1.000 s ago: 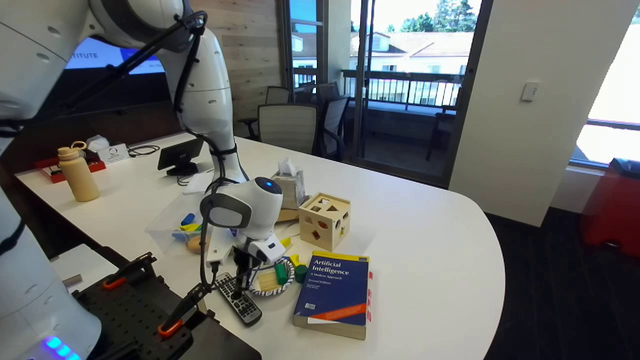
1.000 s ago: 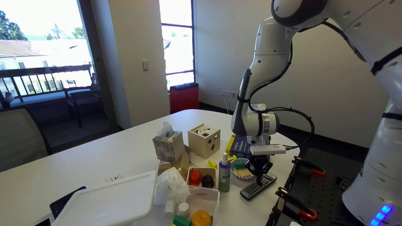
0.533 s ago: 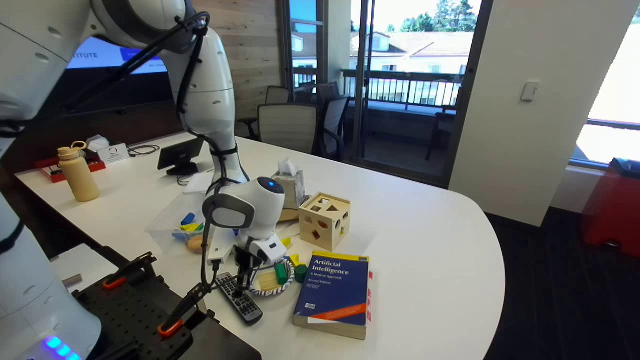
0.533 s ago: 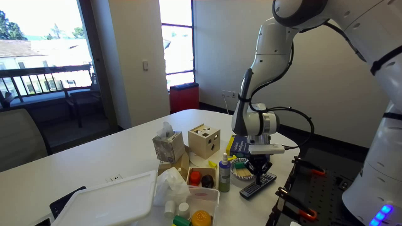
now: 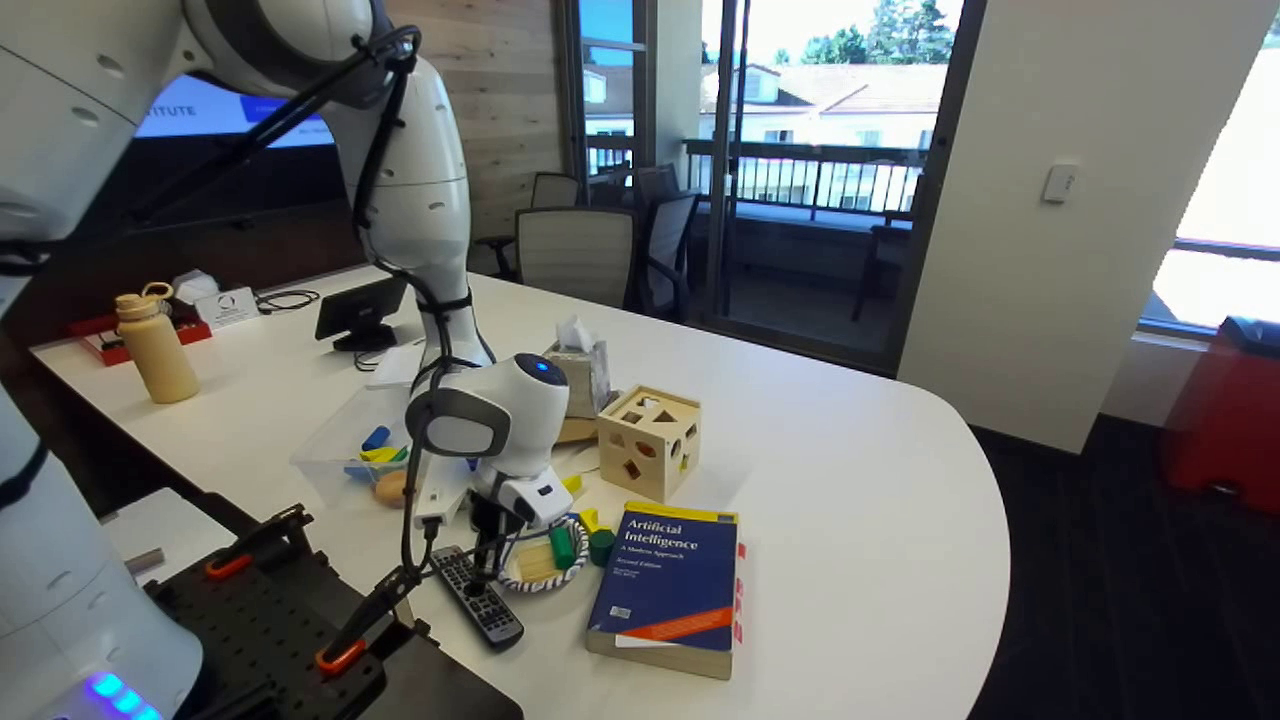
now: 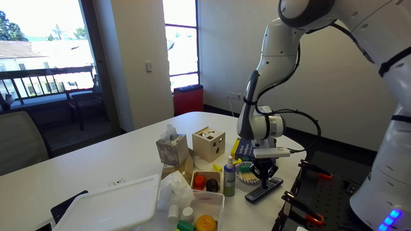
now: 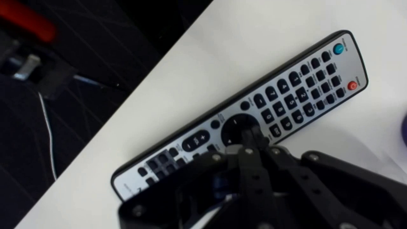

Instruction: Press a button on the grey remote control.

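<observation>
Gripper [image 7: 252,135] is narrow: fingers drawn together, tips meeting over the grey remote control [image 7: 244,105]. Remote lies flat, buttons up, on the white table [image 5: 860,480]. In the wrist view its long axis runs 8 to 2 o'clock. Tips overlap the round pad [image 7: 235,130] around mid-remote, on the pad's 4 o'clock side. Can't tell if the pad is touched or pressed; tips cover that spot. Teal button [image 7: 338,48] and red button [image 7: 352,85] sit at the 2 o'clock end, teal at red's 11 o'clock. Gripper body hides part of the remote toward 7 o'clock.

In both exterior views the gripper hangs tips-down right over the remote.

In an exterior view, clock centred on the remote: striped basket [image 5: 540,586] just beside at 2 o'clock, green block [image 5: 562,548] lying in it. Blue book [image 5: 665,575] flat at 3 o'clock, a bit further off, title side up. Shape-sorter cube [image 5: 650,443] is at the book's 12 o'clock, tissue box [image 5: 585,385] at the cube's 10 to 11. Tan bottle [image 5: 160,352] stands upright at 10 o'clock from the remote, well apart.

In an exterior view, same centre: spray bottle [image 6: 229,178] upright, near, between 9 and 10 o'clock. Clear bin [image 6: 219,205] further out between 8 and 9, round orange piece [image 6: 205,223] in it. White lid [image 6: 109,205] is at the bin's 9 o'clock, tilted. Arm base [image 6: 383,183] well apart at 3 o'clock, blue lights [image 6: 389,220] lit.
</observation>
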Available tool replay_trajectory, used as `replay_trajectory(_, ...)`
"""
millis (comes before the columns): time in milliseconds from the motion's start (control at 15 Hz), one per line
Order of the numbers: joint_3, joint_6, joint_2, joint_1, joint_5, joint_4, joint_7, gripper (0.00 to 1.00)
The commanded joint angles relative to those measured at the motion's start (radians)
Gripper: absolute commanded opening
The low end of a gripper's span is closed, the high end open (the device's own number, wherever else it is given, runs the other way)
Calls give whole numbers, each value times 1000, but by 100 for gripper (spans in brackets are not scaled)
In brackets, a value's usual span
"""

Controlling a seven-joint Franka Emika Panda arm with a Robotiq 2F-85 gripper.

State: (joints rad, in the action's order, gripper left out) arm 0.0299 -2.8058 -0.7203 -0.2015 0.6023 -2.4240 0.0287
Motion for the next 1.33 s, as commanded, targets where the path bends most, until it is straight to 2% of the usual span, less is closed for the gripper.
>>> replay_trajectory(0,-28,-35,-19,-25,-21,10,30,0)
replay_trajectory(867,11,-77,154,61,-164,-93,132,0)
replay_trajectory(1200,91,-79,287,142,-234,-193,215,0)
replay_trajectory(1267,110,-91,314,160,-252,-215,233,26)
